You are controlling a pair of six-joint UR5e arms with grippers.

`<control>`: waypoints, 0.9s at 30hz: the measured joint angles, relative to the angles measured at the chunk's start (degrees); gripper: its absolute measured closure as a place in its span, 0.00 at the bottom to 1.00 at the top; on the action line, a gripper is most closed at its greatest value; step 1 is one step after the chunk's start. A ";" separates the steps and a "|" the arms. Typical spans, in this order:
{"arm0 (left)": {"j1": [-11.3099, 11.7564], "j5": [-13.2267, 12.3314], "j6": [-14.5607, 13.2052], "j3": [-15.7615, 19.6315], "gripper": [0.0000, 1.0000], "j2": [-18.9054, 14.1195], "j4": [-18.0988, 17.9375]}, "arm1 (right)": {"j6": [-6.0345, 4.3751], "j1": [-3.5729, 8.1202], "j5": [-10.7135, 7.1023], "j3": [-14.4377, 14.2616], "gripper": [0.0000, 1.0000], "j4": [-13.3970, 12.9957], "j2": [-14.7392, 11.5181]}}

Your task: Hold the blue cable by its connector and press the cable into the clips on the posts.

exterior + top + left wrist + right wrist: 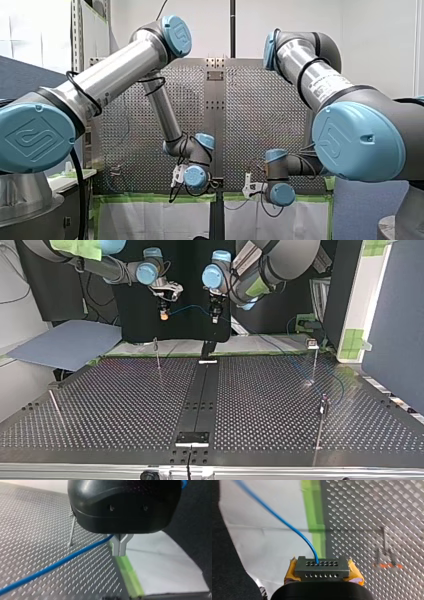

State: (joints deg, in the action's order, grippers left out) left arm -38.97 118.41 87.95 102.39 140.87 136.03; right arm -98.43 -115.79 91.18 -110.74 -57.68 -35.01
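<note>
A thin blue cable hangs in a short span between my two grippers, high above the far edge of the perforated table. My right gripper has its yellow pads shut on the dark grey connector, and the cable leaves the connector's face. My left gripper has its metal fingers shut on the cable, which trails away below it. In the top view my right gripper is at the left and my left gripper beside it.
Thin posts stand on the table: one below my right gripper, two with clips at the top view's right, where the cable's slack loops. A rod stands at the left. Green tape edges the table.
</note>
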 joint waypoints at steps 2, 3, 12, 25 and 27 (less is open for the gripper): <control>-0.85 0.42 0.33 -0.88 1.00 0.87 0.93 | -0.29 1.00 -1.01 -1.02 1.00 -1.01 -0.50; -1.43 0.81 0.69 -1.47 1.00 1.44 1.48 | -0.30 1.62 -1.61 -1.63 1.00 -1.63 -0.71; -6.00 4.55 4.94 -6.06 1.00 6.00 4.96 | -0.18 6.33 -5.36 -2.91 1.00 -4.72 -1.06; -9.35 5.89 6.22 -12.62 1.00 8.13 5.78 | 0.12 9.13 -7.98 -1.59 1.00 -2.94 -2.55; -9.40 6.30 5.80 -13.59 1.00 8.92 6.51 | 0.08 9.20 -8.26 -1.58 1.00 -2.33 -3.42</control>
State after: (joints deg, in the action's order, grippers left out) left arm -48.36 124.70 93.75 88.81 149.79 142.54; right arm -98.35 -106.58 82.92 -112.32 -60.00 -38.43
